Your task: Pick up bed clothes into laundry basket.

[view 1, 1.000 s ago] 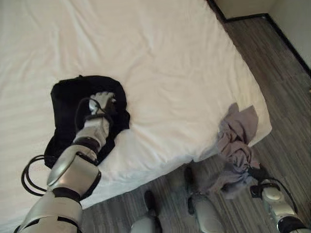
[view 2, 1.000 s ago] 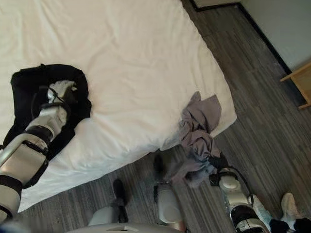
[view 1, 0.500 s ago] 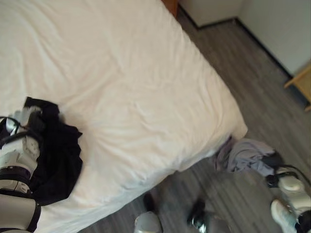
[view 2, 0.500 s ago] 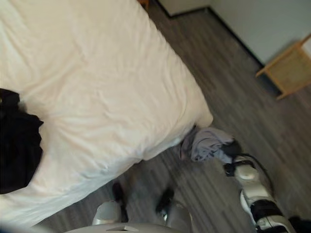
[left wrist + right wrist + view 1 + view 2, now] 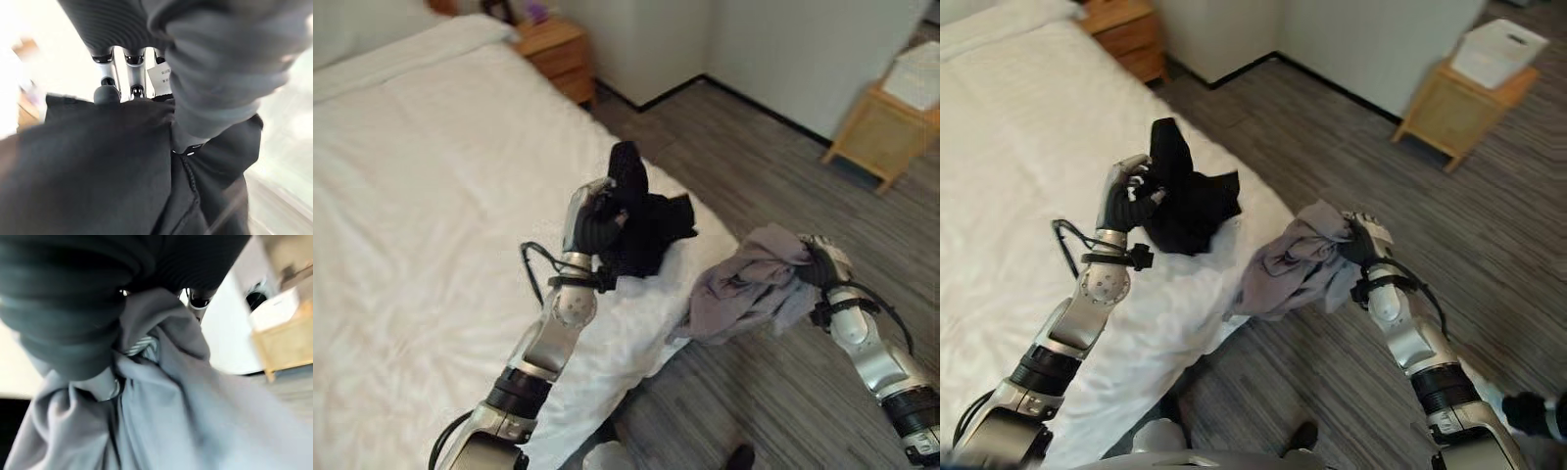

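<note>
- left hand up over the bed, fingers curled tight on black garment bunched beside it
- right hand clutching grey garment, hanging off it above the floor

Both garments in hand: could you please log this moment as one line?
left hand: holds black garment | right hand: holds grey garment | both lifted over bed corner
</note>
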